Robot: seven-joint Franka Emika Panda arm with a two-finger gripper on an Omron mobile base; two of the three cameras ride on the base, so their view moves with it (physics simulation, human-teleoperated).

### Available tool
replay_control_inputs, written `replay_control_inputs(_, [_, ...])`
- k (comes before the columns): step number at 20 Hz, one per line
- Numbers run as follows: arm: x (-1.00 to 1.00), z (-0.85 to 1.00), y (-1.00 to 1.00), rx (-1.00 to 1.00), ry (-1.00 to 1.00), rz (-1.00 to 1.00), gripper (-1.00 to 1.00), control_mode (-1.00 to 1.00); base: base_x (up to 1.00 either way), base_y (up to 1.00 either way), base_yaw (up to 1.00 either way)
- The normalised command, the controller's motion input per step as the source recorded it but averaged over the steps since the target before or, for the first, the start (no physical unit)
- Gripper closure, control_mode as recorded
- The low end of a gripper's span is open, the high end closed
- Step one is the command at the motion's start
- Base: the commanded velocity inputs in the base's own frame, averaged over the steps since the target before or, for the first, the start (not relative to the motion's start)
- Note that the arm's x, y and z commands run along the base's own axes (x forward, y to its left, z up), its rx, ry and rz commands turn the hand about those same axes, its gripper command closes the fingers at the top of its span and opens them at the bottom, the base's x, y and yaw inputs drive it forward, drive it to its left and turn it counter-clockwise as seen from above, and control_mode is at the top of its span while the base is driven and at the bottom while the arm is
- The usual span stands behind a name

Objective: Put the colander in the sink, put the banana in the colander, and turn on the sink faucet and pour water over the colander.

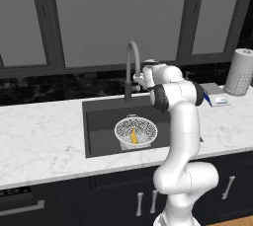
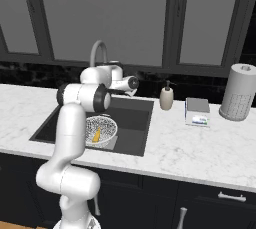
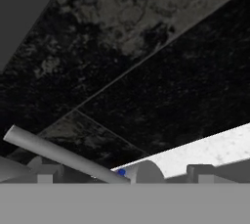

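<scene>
Two base views let us see the colander [image 1: 136,131] sitting in the sink [image 1: 101,121], below and in front of the jaws, with the banana [image 1: 134,136] lying inside it. From the left base view the banana's long axis runs roughly from the colander's middle toward its near rim; in the right base view it slants, its lower end toward the near left. We cannot tell which tip is the stem.

Only the right base view gives us the soap dispenser [image 2: 166,97] on the bench [image 2: 200,143], to the right of the jaws, along with a small box [image 2: 198,111] and a paper towel roll [image 2: 239,92] farther right; the left view hides the dispenser behind the arm.

We see the gripper [image 1: 141,79] raised beside the sink faucet [image 1: 130,67], close to its upright stem, at the back of the sink. In the hand view a grey rod, the faucet's handle [image 3: 63,155], crosses low at the left, just beside the finger tips, with dark backsplash tile [image 3: 146,71] beyond and a strip of white bench at the lower right. Our jaws stand wide apart, gripping nothing that we can make out; whether they touch the faucet we cannot tell.
</scene>
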Motion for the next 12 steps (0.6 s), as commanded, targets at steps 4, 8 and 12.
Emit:
replay_control_inputs(4, [0.08,-0.03,0.00,0.00,0.00,-0.03,-1.00,-1.00,0.00,0.00,0.00])
replay_control_inputs(8, [0.14,-0.02,0.00,0.00,0.00,-0.03,-1.00,-1.00,0.00,0.00,0.00])
replay_control_inputs(12, [0.14,0.00,0.00,0.00,0.00,-0.03,-1.00,-1.00,0.00,0.00,0.00])
